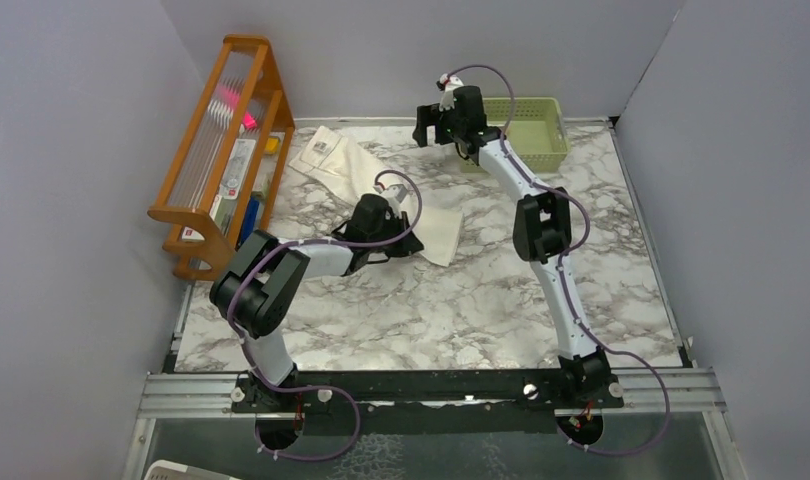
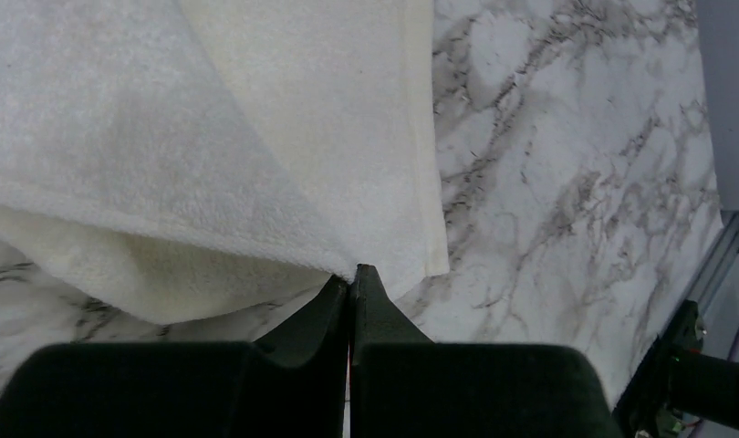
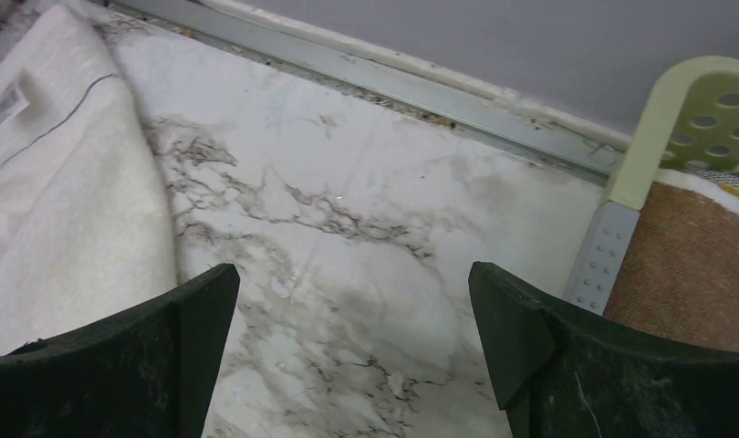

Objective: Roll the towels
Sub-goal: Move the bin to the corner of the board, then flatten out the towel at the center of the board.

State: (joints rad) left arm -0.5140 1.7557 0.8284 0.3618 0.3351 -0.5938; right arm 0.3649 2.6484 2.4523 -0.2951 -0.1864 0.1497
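The cream towel [image 1: 341, 165] lies spread at the back left of the marble table, its label patch [image 1: 322, 146] near the far corner. My left gripper [image 1: 409, 243] is shut on the towel's near right edge and holds that edge lifted and folded over; the left wrist view shows the pinch [image 2: 352, 274] and the cloth [image 2: 165, 119]. My right gripper [image 1: 428, 130] is open and empty above bare table at the back, between the cream towel [image 3: 65, 182] and the green basket [image 3: 685, 100]. The brown towel [image 3: 685, 274] with yellow edging lies in that basket.
The green perforated basket [image 1: 526, 130] stands at the back right against the wall. A wooden rack [image 1: 226, 140] with items stands along the left wall. Grey walls enclose three sides. A metal rail [image 1: 431, 385] runs along the front edge.
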